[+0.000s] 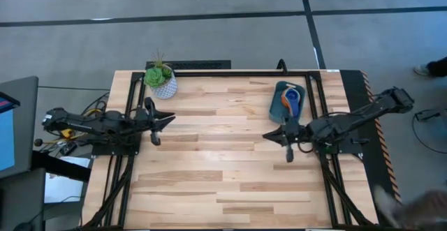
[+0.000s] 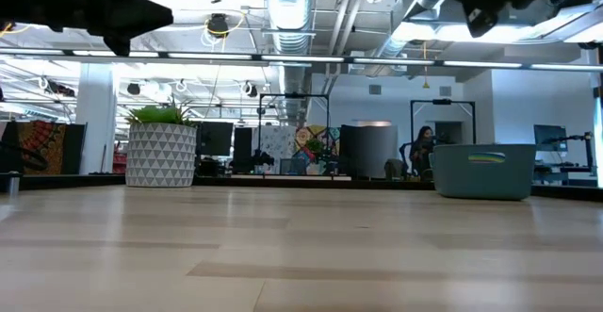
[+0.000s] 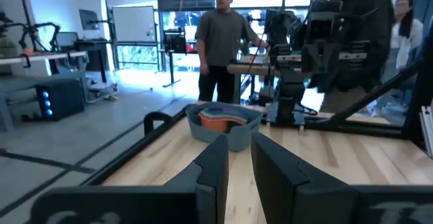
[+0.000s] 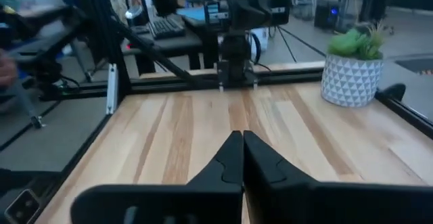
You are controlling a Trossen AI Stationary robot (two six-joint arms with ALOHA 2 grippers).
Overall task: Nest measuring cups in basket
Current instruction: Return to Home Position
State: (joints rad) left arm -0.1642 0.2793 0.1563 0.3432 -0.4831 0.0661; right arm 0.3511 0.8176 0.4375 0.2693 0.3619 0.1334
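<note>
Measuring cups (image 1: 292, 100), small plastic scoops with orange and blue showing on top, sit stacked together inside the dark teal rectangular plastic basket (image 1: 278, 105), and that basket stands on the light wooden table (image 1: 223, 168) at its far right, close to the back edge. From the low view only a sliver of colour shows over the basket's wall. Over to the left gripper (image 3: 239, 143): it hangs above the table's left side, pointing across towards the basket, its two dark fingers parted by a narrow gap with nothing between them. The right gripper (image 4: 242, 137) hovers just in front of the basket, aimed the other way across the boards, fingers pressed together and holding nothing. Both are clear of the tabletop in the low view. A white patterned pot with a green plant (image 1: 164, 84) stands at the back left corner, well apart from the basket. Beyond the table a person in a grey shirt (image 3: 222, 41) stands in the room.
</note>
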